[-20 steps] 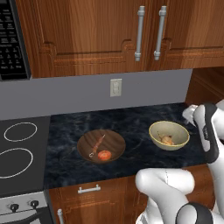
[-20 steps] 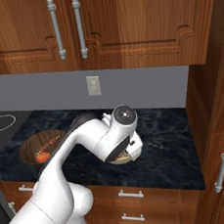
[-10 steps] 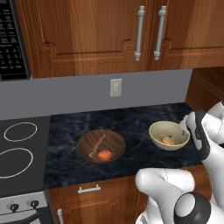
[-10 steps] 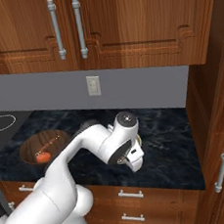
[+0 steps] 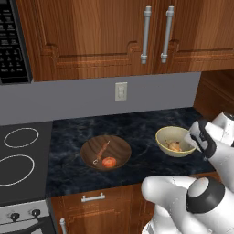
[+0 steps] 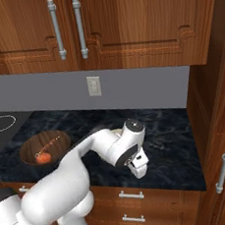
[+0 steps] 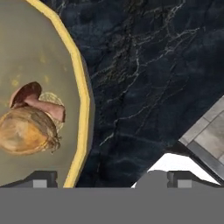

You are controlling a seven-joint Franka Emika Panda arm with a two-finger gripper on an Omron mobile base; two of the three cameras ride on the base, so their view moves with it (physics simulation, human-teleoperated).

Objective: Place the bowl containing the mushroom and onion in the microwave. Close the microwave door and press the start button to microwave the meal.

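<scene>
Gripper (image 7: 111, 178) spread wide, holding nothing, low over dark counter (image 7: 148, 78), straddling yellow rim of bowl (image 7: 83, 103): one fingertip (image 7: 40, 178) inside bowl, the other outside over marble, meal (image 7: 28, 129) up and left of tips.

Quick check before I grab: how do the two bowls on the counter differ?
The cream bowl is pale yellow and glazed; the wooden bowl is dark brown. The cream bowl is narrower, the wooden bowl wider and shallower. The cream bowl holds tan-brown food lumps, the wooden bowl a red tomato and a skewer. Both are round, upright and rest on the dark counter.
</scene>
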